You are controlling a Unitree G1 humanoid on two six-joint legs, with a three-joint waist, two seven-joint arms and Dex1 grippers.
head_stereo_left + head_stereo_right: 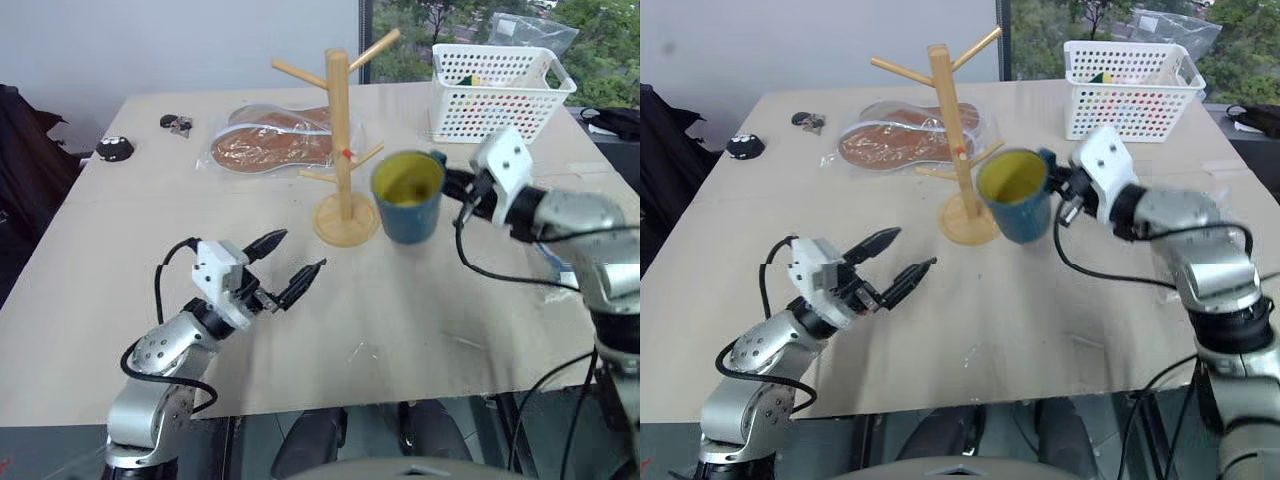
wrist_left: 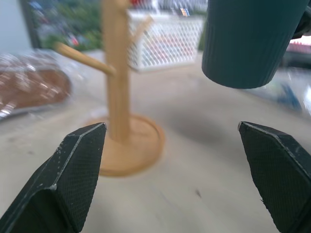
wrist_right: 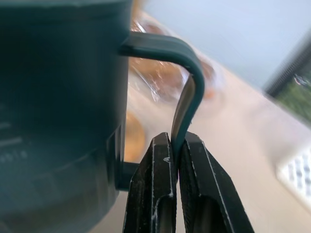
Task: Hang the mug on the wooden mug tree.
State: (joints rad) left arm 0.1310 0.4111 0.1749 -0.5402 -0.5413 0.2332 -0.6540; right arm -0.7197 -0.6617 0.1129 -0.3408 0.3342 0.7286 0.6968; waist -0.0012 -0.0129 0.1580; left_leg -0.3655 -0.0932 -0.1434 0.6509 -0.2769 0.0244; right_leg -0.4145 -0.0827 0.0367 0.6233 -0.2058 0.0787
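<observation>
Right hand [image 3: 176, 145] clamped on mug [image 1: 408, 197] handle, left hand [image 1: 292, 263] spread, empty

Left claw [image 2: 172, 179] spread wide, 2 black textured fingers [image 2: 73, 179] rising at either edge over the pale counter [image 2: 194, 160]. Beyond them, wooden mug tree [image 2: 116, 92] upright on its round base, angled pegs jutting out sideways. Teal mug [image 2: 250, 41] hanging clear above the counter, beside the tree; white basket [image 2: 165, 41] blurred behind.
</observation>
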